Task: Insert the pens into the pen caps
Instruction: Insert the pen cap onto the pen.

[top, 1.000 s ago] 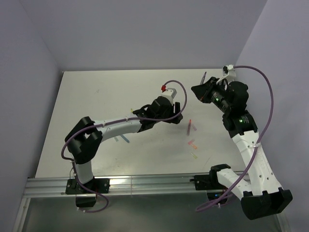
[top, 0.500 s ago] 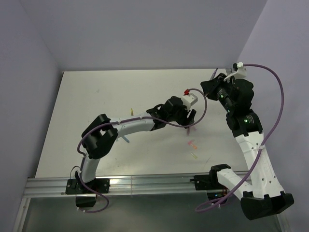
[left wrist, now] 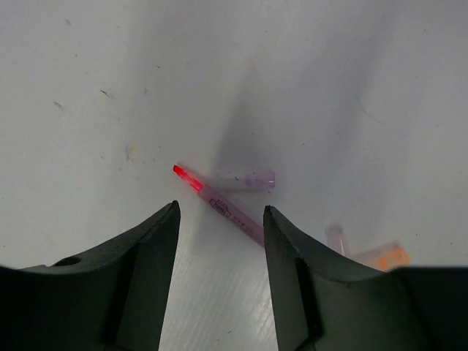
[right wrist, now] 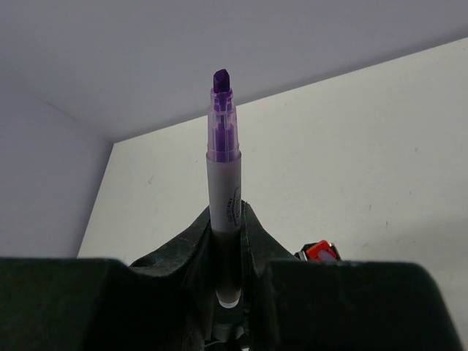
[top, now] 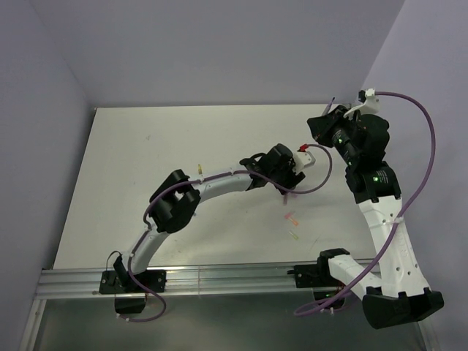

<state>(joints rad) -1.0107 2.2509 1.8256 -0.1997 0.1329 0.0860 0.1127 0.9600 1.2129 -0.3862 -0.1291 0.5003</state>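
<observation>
My left gripper (left wrist: 219, 241) is open and hovers low over the table, nothing between its fingers (left wrist: 142, 278). Just past its fingertips lies a pink pen (left wrist: 223, 208), red tip pointing up-left, its back end near the right finger. A pale purple pen cap (left wrist: 248, 179) rests just beyond that pen. A pink cap (left wrist: 335, 238) and an orange cap (left wrist: 385, 257) lie to the right. My right gripper (right wrist: 227, 219) is shut on a grey-purple pen (right wrist: 223, 175), uncapped tip upward, held high at the back right (top: 325, 126). From above, the left gripper (top: 289, 184) covers the pink pen.
A pink stub (top: 291, 218) and a yellow-green stub (top: 293, 235) lie on the white table (top: 131, 161) in front of the left gripper. A small yellow piece (top: 199, 169) sits beside the left forearm. Purple walls close in behind and on both sides.
The left arm has stretched to the right, and its gripper now sits over the pink pen. The right arm has drifted a little right with the purple pen still in its grip.
</observation>
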